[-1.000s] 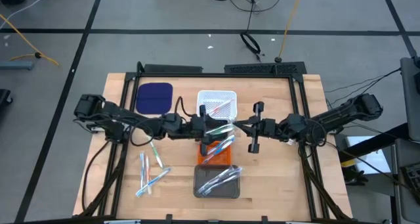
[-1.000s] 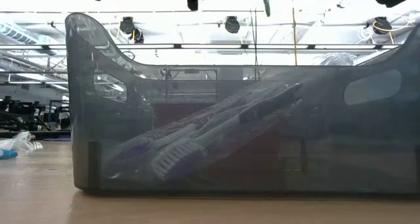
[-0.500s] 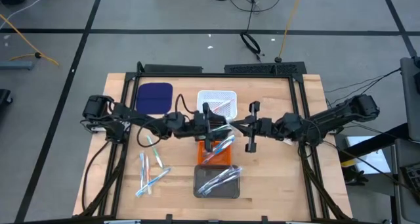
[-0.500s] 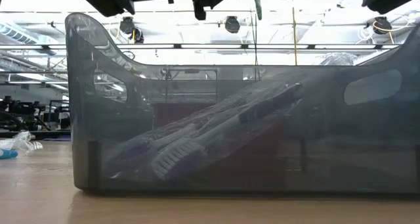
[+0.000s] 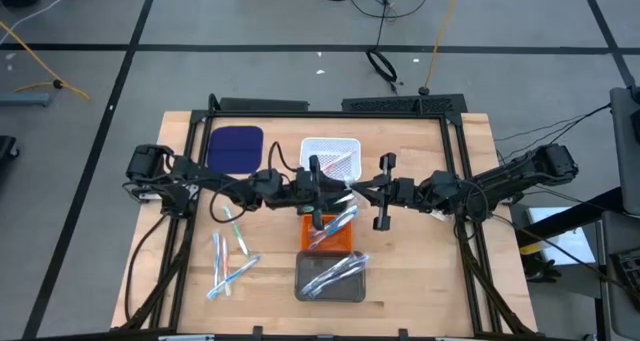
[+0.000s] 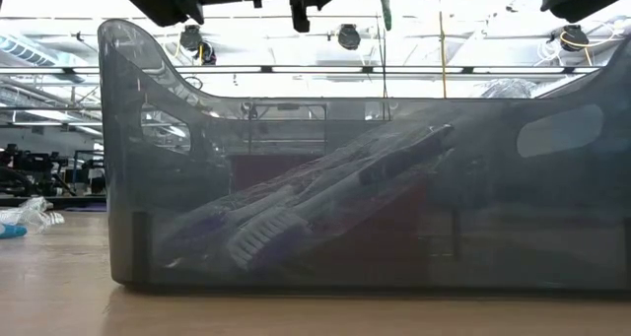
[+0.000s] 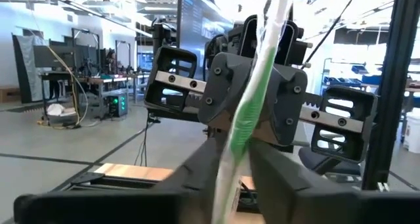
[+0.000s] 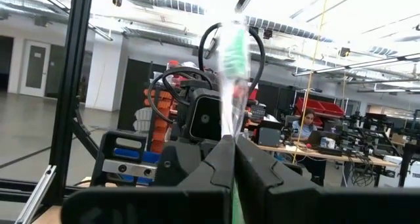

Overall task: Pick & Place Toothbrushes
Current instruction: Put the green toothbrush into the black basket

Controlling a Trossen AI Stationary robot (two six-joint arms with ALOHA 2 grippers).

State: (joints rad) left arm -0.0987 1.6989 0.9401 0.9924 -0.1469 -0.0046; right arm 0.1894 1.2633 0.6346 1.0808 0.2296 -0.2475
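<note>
A green toothbrush in a clear wrapper (image 7: 248, 112) hangs upright over the orange tray (image 5: 328, 236), between my two grippers. My left gripper (image 5: 334, 193) comes from the table's left and my right gripper (image 5: 360, 193) from its right; the right is shut on the toothbrush, the left still closing on it. Its green bristle end (image 8: 235, 53) rises past my right fingers. More toothbrushes lie on the table at the left (image 5: 228, 256), in the orange tray, and in the grey tray (image 5: 332, 277). My left gripper is closing on the wrapped toothbrush's lower stretch (image 7: 228, 175) between its two fingers, level from the table's left and across the stick. The toothbrush stands slightly tilted, clear of the trays. My right gripper pinches the wrapped toothbrush (image 8: 231, 140) between its shut fingers, level from the table's right and across it. The bristle end sticks out beyond the fingers.
A white tray (image 5: 330, 156) and a dark blue pad (image 5: 235, 146) lie at the far side. The grey tray (image 6: 365, 178) stands close to the near edge and fills the low view. Bare wood shows at the table's right.
My left gripper has partly closed beside my right gripper, around the green toothbrush held there. My right gripper has kept still with the toothbrush.
</note>
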